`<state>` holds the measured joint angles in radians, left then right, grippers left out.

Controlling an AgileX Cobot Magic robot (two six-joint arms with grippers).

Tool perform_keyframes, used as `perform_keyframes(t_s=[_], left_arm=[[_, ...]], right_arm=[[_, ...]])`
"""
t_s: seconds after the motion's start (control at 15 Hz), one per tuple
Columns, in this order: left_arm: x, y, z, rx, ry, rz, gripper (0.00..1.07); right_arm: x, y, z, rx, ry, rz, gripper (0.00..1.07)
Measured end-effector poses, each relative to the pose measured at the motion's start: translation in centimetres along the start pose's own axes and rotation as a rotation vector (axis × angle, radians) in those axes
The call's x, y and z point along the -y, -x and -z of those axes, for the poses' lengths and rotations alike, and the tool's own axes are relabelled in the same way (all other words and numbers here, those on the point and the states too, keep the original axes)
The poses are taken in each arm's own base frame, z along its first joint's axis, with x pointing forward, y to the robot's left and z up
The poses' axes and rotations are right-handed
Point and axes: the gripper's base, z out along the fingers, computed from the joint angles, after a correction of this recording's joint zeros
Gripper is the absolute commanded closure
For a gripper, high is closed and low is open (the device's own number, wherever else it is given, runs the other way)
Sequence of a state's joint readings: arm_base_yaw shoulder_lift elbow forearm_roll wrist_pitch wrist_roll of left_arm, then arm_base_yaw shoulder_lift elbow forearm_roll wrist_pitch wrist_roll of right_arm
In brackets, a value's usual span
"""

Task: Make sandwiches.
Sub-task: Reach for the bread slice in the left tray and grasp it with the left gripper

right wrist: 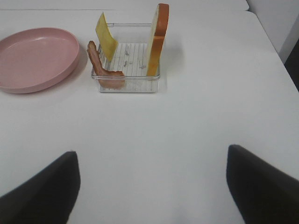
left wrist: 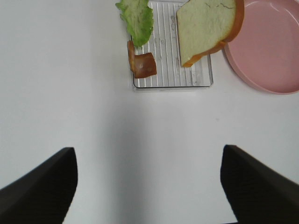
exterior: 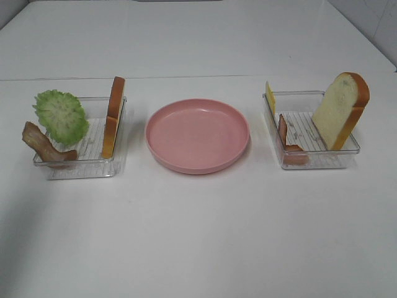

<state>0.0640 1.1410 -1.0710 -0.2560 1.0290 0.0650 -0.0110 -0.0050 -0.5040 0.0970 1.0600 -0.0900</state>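
Both left pincer (left wrist: 147,154) and right pincer (right wrist: 152,151) hang spread wide; one toy white bread slice (exterior: 113,118) stands on edge in the clear plastic tray (exterior: 77,169) toward the bench's (exterior: 198,248) left edge.

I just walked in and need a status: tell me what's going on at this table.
Nothing is being handled yet. The left gripper and right gripper both hang open over bare table. The left tray holds a lettuce leaf, bacon strip and bread slice; the right tray holds a cheese square, second bacon strip and second bread slice. The pink plate between them holds nothing.
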Motion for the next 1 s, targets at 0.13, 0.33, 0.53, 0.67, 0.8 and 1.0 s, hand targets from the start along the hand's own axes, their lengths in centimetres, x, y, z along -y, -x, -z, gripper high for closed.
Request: perform_keyframes(t_s=[0.13,0.33,0.53,0.67,0.8,1.0], left_arm=[[0.3,2.2,-1.4,-0.023,-0.009,-0.030,0.31],[1.9,5.4,-5.0,-0.087,-0.037,-0.088,0.31],[5.3,7.6,-9.5,-0.180,-0.052,-0.161,0.31],[7.0,8.5,-11.4,-0.197,-0.032,-0.179,0.31],[10.4,9.3,-14.6,-0.250,0.003,-0.189,0.31],[13.5,9.0,-17.8,-0.325,0.100,-0.227,0.31]], right_arm=[[0.0,0.0,0.0,0.000,0.000,0.000,0.27],[0.0,0.0,0.0,0.000,0.000,0.000,0.27],[0.0,0.0,0.0,0.000,0.000,0.000,0.27],[0.0,0.0,0.0,0.000,0.000,0.000,0.27],[0.0,0.0,0.0,0.000,0.000,0.000,0.27],[0.0,0.0,0.0,0.000,0.000,0.000,0.27]])
